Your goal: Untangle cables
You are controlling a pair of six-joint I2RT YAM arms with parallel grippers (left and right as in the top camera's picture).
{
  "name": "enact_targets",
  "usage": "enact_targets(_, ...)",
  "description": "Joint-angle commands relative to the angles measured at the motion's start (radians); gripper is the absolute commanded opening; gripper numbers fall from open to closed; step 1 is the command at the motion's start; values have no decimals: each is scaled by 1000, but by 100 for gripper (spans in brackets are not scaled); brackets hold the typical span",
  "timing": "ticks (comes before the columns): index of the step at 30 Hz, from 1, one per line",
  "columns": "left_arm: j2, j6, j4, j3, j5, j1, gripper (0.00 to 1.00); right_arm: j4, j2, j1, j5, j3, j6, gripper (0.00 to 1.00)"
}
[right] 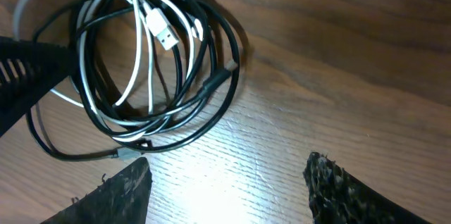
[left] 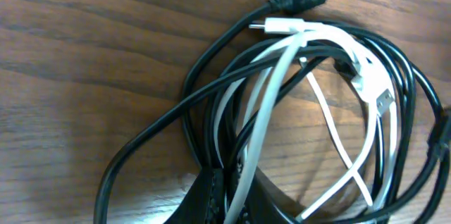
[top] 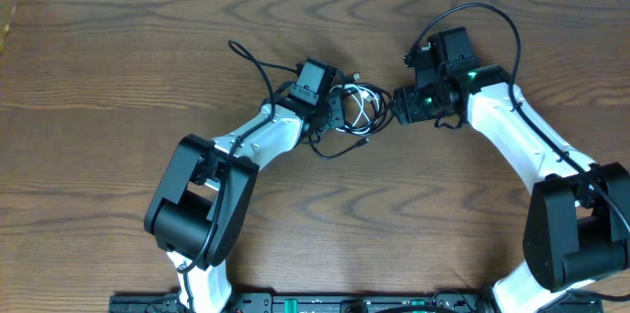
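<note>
Wood table [top: 118, 77]: black-and-white cables [top: 359, 108] coiled in tangle at centre, between grippers. Left gripper [top: 333, 116] clamped on coil's left edge. Right gripper [right: 227, 162] fingers apart, just right of coil.

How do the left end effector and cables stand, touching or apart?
Touching: the left wrist view shows the cables pinched between the closed fingers of the left end effector.
</note>
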Motion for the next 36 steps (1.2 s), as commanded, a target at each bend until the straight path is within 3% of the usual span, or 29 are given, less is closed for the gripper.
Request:
enact_targets(1, -45, 1, -2, -13, 31, -1, 8, -7, -4, 0, -8, -1, 2, 66)
enact_targets(9, -246, -17, 0, -13, 59, -1, 8, 7, -3, 6, -127, -1, 25, 72)
enact_targets(18, -392, -17, -42, -13, 106, -6, 8, 55, -2, 60, -173, -1, 56, 71)
enact_targets(36, -519, -13, -59, -13, 48, -9, 8, 130, -2, 148, 0, -40, 154, 71)
